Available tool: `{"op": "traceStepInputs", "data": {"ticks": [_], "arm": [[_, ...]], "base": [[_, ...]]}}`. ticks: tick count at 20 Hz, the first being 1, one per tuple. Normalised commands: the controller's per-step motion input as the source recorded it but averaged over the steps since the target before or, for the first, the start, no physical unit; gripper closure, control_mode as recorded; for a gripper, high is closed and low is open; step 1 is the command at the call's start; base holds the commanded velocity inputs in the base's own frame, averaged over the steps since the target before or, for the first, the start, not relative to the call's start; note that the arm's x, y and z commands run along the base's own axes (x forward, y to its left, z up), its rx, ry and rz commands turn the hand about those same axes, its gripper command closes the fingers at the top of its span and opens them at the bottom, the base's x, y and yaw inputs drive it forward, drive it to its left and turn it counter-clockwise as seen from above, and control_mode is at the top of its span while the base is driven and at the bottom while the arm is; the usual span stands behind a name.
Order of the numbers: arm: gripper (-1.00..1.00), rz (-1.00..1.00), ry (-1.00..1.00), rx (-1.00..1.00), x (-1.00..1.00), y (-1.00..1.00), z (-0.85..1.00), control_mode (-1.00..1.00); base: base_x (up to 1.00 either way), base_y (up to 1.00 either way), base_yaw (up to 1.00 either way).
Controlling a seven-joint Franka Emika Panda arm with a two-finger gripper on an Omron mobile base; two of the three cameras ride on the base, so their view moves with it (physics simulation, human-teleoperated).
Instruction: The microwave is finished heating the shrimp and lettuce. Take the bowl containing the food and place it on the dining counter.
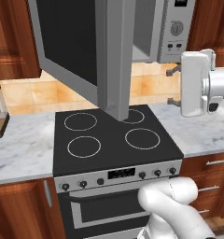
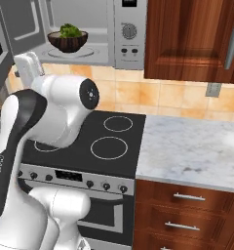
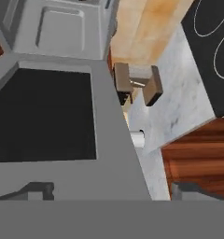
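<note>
The microwave (image 2: pixel 89 29) hangs above the stove with its door (image 1: pixel 76 46) swung wide open toward me. Inside stands the dark brown bowl (image 2: pixel 68 44) with the green lettuce (image 2: pixel 69 31) in it; the shrimp cannot be made out. My gripper (image 1: pixel 172 85) hovers to the right of the door's edge, below the button panel (image 1: pixel 175 29). Its fingers (image 1: pixel 172 71) point left, open and holding nothing. In the hand view the door's dark glass (image 3: pixel 39 116) lies close ahead of the gripper (image 3: pixel 114 191). The dining counter is out of view.
The black stove (image 1: pixel 111 135) with ring burners sits directly below the microwave, with marble counter (image 2: pixel 187 146) on both sides. A coffee machine (image 3: pixel 137 84) stands on the left counter. Wood cabinets (image 2: pixel 187 39) flank the microwave, and drawers (image 2: pixel 187 215) sit under the right counter.
</note>
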Motion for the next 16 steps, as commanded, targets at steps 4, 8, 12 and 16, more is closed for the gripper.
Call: {"op": "traceStepInputs", "data": {"ticks": [4, 8, 12, 16], "arm": [[-1.0, 0.37, 0.27, 0.2, 0.95, 0.98, 0.06, -1.0], [-1.0, 0.36, 0.31, 0.02, 0.26, 1.0, 0.34, -1.0], [-1.0, 0.26, 0.21, 0.0, 0.0, 1.0, 0.32, -1.0], [-1.0, 0.09, 0.05, -0.04, 0.0, 1.0, 0.1, -1.0]], "base": [[0.0, 0.0, 0.0], [0.0, 0.0, 0.0], [0.0, 0.0, 0.0], [0.0, 0.0, 0.0]]}}
